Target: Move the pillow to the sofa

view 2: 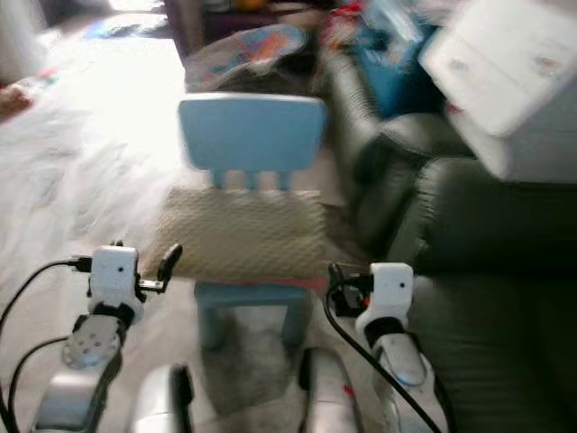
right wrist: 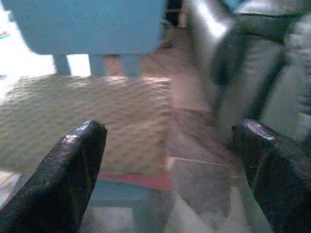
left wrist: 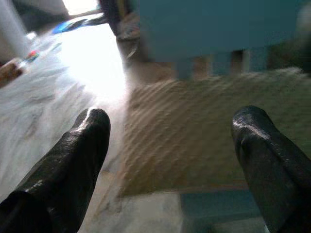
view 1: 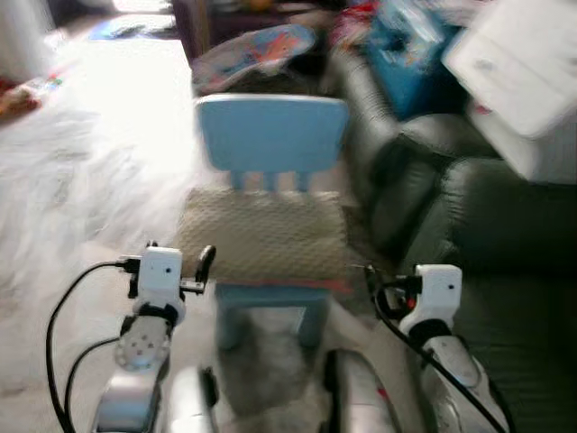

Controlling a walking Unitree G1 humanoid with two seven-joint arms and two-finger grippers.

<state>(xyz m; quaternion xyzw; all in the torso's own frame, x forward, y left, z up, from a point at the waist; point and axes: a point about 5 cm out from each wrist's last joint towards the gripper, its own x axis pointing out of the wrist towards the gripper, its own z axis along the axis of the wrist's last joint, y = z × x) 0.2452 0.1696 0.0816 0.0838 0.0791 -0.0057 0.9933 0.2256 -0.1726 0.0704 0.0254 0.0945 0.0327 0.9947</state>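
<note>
A beige textured pillow (view 1: pixel 263 233) lies flat on the seat of a small light-blue child's chair (view 1: pixel 270 135) straight ahead. The dark grey sofa (view 1: pixel 487 234) stands to the chair's right. My left gripper (view 1: pixel 200 271) is raised at the pillow's near left corner, fingers open and apart from it; the left wrist view has the pillow (left wrist: pixel 204 131) between its spread fingers (left wrist: pixel 85 145). My right gripper (view 1: pixel 374 284) hovers open by the pillow's near right corner, with the pillow (right wrist: pixel 87 116) and the sofa (right wrist: pixel 233 58) ahead of its fingers (right wrist: pixel 77 165).
A white box-like object (view 1: pixel 523 81) sits on the sofa's right side, with blue and red clutter (view 1: pixel 406 36) behind. Bright pale floor (view 1: pixel 99 153) stretches to the left. A colourful cushion (view 1: pixel 252 50) lies behind the chair. The picture is slightly blurred.
</note>
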